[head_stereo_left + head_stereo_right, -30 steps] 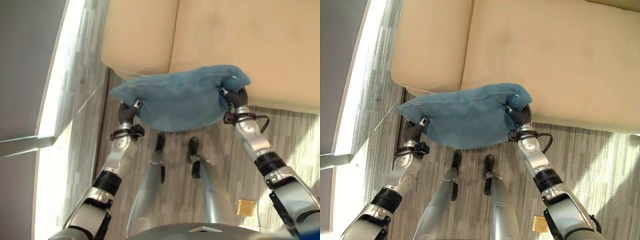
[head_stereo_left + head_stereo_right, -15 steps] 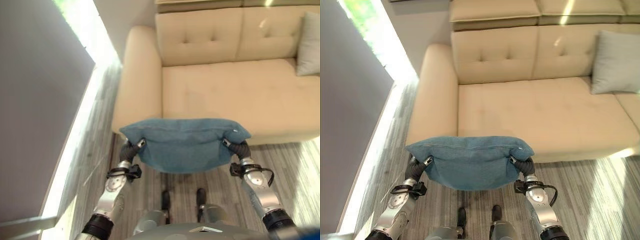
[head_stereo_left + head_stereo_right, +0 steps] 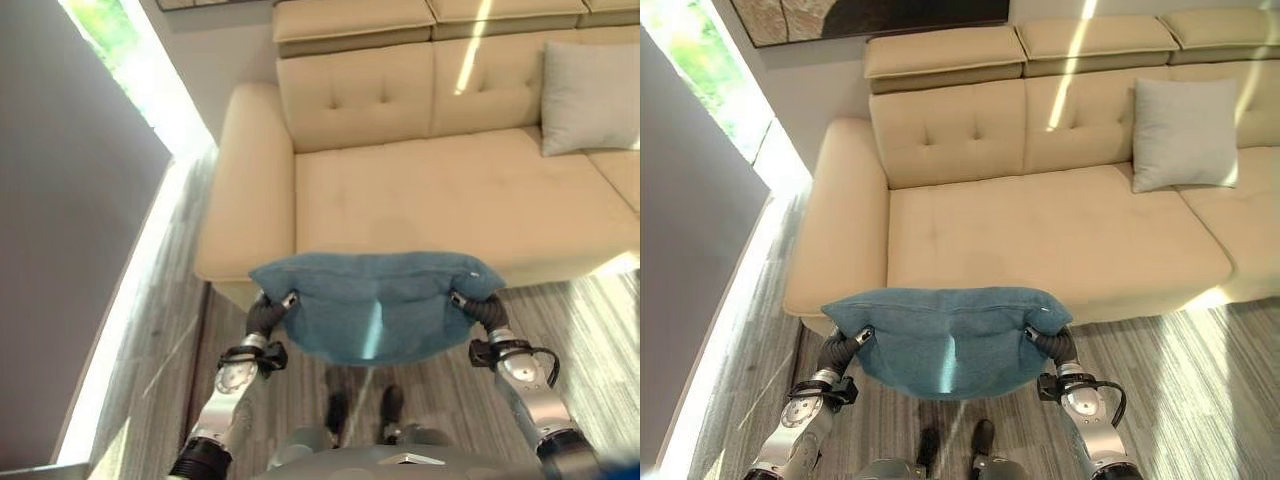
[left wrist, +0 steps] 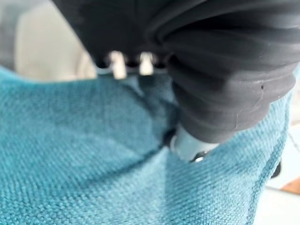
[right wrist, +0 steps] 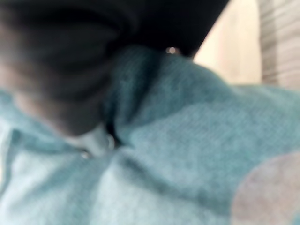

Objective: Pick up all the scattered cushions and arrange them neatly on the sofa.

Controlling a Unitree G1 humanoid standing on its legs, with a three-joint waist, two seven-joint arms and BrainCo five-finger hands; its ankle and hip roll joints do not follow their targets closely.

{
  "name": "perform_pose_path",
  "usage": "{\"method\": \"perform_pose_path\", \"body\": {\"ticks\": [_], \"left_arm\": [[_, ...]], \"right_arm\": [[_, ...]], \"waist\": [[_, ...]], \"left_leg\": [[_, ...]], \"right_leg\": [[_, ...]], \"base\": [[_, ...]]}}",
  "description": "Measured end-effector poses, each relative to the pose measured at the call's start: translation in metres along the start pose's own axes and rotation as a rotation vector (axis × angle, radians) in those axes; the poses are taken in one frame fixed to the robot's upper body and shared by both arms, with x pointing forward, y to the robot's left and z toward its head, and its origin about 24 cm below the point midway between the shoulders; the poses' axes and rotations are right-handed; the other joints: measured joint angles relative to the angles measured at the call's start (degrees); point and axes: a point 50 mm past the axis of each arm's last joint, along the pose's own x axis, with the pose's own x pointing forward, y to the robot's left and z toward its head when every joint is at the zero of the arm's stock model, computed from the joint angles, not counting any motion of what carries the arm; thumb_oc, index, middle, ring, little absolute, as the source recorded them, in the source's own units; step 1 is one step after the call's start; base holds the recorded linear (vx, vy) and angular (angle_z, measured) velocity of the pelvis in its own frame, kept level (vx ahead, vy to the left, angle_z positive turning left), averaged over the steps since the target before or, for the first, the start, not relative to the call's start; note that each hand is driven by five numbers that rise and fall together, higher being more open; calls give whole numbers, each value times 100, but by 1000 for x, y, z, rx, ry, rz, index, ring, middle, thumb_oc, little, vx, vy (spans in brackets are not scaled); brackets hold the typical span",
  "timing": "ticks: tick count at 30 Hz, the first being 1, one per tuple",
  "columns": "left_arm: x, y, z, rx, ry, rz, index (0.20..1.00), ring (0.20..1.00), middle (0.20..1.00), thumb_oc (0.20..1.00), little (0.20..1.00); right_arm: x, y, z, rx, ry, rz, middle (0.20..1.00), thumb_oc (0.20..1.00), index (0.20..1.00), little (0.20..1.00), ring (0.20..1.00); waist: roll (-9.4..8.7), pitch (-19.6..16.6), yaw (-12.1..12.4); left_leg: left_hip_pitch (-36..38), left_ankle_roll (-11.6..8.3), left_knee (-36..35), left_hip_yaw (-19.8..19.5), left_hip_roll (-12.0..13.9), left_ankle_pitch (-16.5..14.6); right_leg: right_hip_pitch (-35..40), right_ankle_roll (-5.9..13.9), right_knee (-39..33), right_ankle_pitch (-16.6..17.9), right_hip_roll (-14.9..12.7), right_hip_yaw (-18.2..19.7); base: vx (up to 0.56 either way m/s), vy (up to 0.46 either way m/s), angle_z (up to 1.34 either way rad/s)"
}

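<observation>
Home living room. A beige tufted sofa with raised headrests stands against the wall, a grey cushion propped on its seat; a framed picture hangs above; striped grey wood-look flooring runs alongside a bright floor-level window.

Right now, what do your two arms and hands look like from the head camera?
Both arms are silver-grey with black bands at the joints. The left hand and the right hand wear dark ribbed covers over the back of the hand and the wrist, with silver finger parts showing. A black cable loops at the right wrist.
</observation>
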Motion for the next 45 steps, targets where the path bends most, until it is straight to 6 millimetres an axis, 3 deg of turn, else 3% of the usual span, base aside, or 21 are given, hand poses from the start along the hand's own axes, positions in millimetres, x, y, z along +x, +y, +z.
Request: {"method": "perform_pose_path", "body": {"ticks": [4,7,8,10,13,14,15,16,17,18,20,22,23,24,25,27,28,30,33,37,45], "left_arm": [[-3,14,5,44,1,5,200,200,200,200,200],[-4,30,17,101,-23,21,200,200,200,200,200],[-3,30,18,101,-26,20,200,200,200,200,200],[-2,30,16,92,-23,28,200,200,200,200,200],[9,9,6,-6,-11,32,200,200,200,200,200],[5,3,-3,-18,17,21,200,200,200,200,200],[8,-9,1,9,5,-39,200,200,200,200,200],[10,-8,10,27,-28,-51,200,200,200,200,200],[9,-2,13,38,-38,-43,200,200,200,200,200],[8,0,17,43,-51,-42,200,200,200,200,200],[9,-13,20,18,-76,-89,200,200,200,200,200],[7,17,35,67,-112,-11,200,200,200,200,200],[4,19,37,82,-118,-17,200,200,200,200,200],[7,14,38,82,-123,-30,200,200,200,200,200],[9,13,41,81,-131,-35,200,200,200,200,200],[9,24,43,126,-117,-19,200,200,200,200,200],[8,19,39,118,-106,-33,200,200,200,200,200],[5,19,31,102,-81,-36,200,200,200,200,200],[7,18,33,101,-88,-31,200,200,200,200,200],[1,15,23,67,-68,-19,200,200,200,200,200],[-3,11,20,57,-65,-12,200,200,200,200,200]], "right_arm": [[-1,14,-7,42,35,28,200,200,200,200,200],[1,28,-4,71,25,85,200,200,200,200,200],[1,29,-4,72,27,88,200,200,200,200,200],[1,29,-2,75,19,95,200,200,200,200,200],[-7,20,-13,77,65,51,200,200,200,200,200],[-8,11,-14,53,68,33,200,200,200,200,200],[-5,-4,-4,39,28,-4,200,200,200,200,200],[3,-7,7,34,-11,-13,200,200,200,200,200],[12,-3,17,47,-45,-6,200,200,200,200,200],[17,4,23,94,-69,-16,200,200,200,200,200],[24,-5,36,108,-121,-67,200,200,200,200,200],[19,22,29,125,-94,16,200,200,200,200,200],[15,25,22,138,-71,23,200,200,200,200,200],[10,22,18,130,-60,17,200,200,200,200,200],[10,22,20,126,-68,23,200,200,200,200,200],[10,29,16,151,-45,30,200,200,200,200,200],[6,21,19,120,-62,38,200,200,200,200,200],[0,18,12,111,-41,33,200,200,200,200,200],[6,18,19,107,-67,37,200,200,200,200,200],[2,16,6,91,-13,37,200,200,200,200,200],[4,12,12,72,-34,26,200,200,200,200,200]], "waist": [[-58,66,10],[-114,233,219],[-94,254,172],[-96,296,132],[-35,384,-146],[-9,318,-124],[-304,171,12],[-503,247,145],[-694,338,193],[-977,474,225],[-507,628,175],[-603,563,228],[-311,538,94],[-298,498,-57],[-334,490,-100],[-453,497,-65],[-113,435,-128],[-162,144,-208],[-114,109,-168],[-105,-55,34],[-131,-233,-38]], "left_leg": [[445,290,-63,598,-57,-61],[475,551,156,1083,-7,-304],[482,555,175,1061,-11,-330],[479,442,121,852,-55,-375],[903,141,-20,-338,216,-743],[1133,-132,114,-773,545,-814],[166,-574,1574,-454,535,-846],[-553,-601,2751,72,595,-929],[-956,-485,3177,654,577,-997],[-1126,-134,2215,1269,264,-1098],[-1548,-284,660,1668,195,-598],[-1038,238,373,1617,99,-256],[37,675,-421,1256,413,490],[282,679,-496,1234,417,502],[320,566,-270,1321,311,399],[-25,494,989,1611,366,-433],[-85,464,580,1426,545,39],[-18,374,502,1215,498,-222],[231,353,23,1126,466,47],[616,115,-255,892,401,18],[849,-341,-666,590,868,79]], "right_leg": [[105,305,271,-206,-126,281],[-914,1269,2396,-391,-454,106],[-1140,1293,2798,-495,-536,172],[-990,927,1171,-401,-836,227],[-409,894,84,-224,-366,524],[5,147,439,-120,-148,176],[53,-284,511,-521,-132,-613],[131,-416,363,-593,0,-705],[308,-343,108,-642,95,-688],[501,399,-190,-756,-54,-590],[689,-239,207,-1011,166,-696],[1129,67,273,-1191,583,-252],[1043,467,1323,-1489,831,-269],[584,402,2199,-2068,305,-346],[487,673,1465,-1700,-431,-292],[536,583,1842,-1093,-580,-152],[424,639,2496,-1129,-364,-82],[17,833,3307,-1725,-478,273],[83,964,1217,-1079,-970,265],[886,792,-126,-78,-857,258],[1207,616,-301,-273,-410,-131]], "base": [[133,208,-84],[126,96,-87],[219,-34,10],[459,-120,45],[601,-344,206],[414,-359,387],[291,-212,331],[238,-95,195],[252,-27,50],[164,20,11],[269,80,-30],[388,238,-120],[320,325,-89],[186,283,-79],[140,266,-75],[92,159,-102],[125,63,-59],[105,-13,4],[114,-70,27],[119,-62,46],[94,-35,16]]}}
